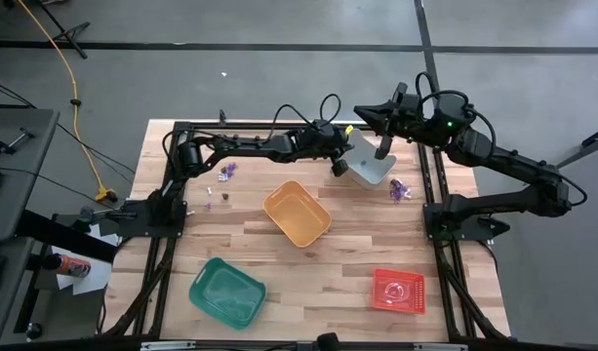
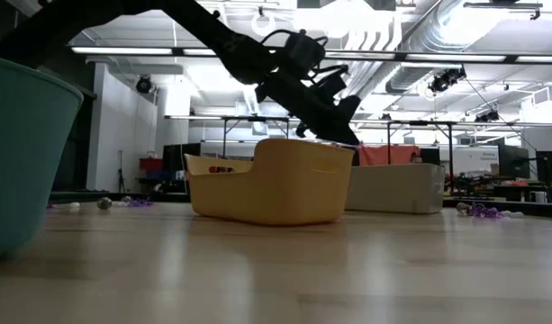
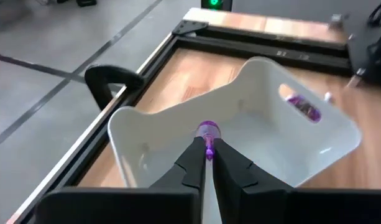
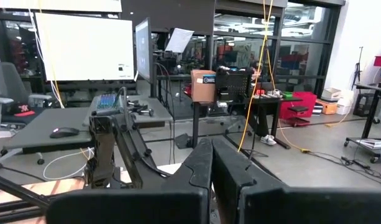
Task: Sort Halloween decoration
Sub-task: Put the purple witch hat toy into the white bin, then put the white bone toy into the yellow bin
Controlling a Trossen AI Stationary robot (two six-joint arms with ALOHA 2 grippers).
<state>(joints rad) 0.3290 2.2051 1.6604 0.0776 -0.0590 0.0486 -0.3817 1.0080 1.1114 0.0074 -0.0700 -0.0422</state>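
The Halloween decoration shows as tiny trinkets. A purple trinket (image 3: 207, 131) is between the fingertips of my left gripper (image 3: 207, 148), which reaches over the left rim of the grey bin (image 1: 374, 164). More purple trinkets (image 1: 400, 189) lie on the table at the far left (image 1: 227, 172) and right of the grey bin. Small dark ones (image 1: 225, 194) lie near the left group. My right gripper (image 4: 212, 152) is shut and holds nothing, raised above the table's far edge (image 1: 365, 113). My left gripper pinches the purple trinket's lower end (image 3: 208, 144) between its two fingertips. The trinket's rounded end sticks out past the tips. The fingers come slanting down from the table's left. The trinket is lifted clear, above the inside of the grey bin (image 3: 252, 137).
An orange bin (image 1: 297, 214) stands mid-table, a green bin (image 1: 226, 291) at the near left and a red bin (image 1: 398, 290) at the near right. Black frame rails (image 1: 430, 185) run along the table's sides. Purple trinkets (image 3: 302, 107) show through the grey bin's handle hole.
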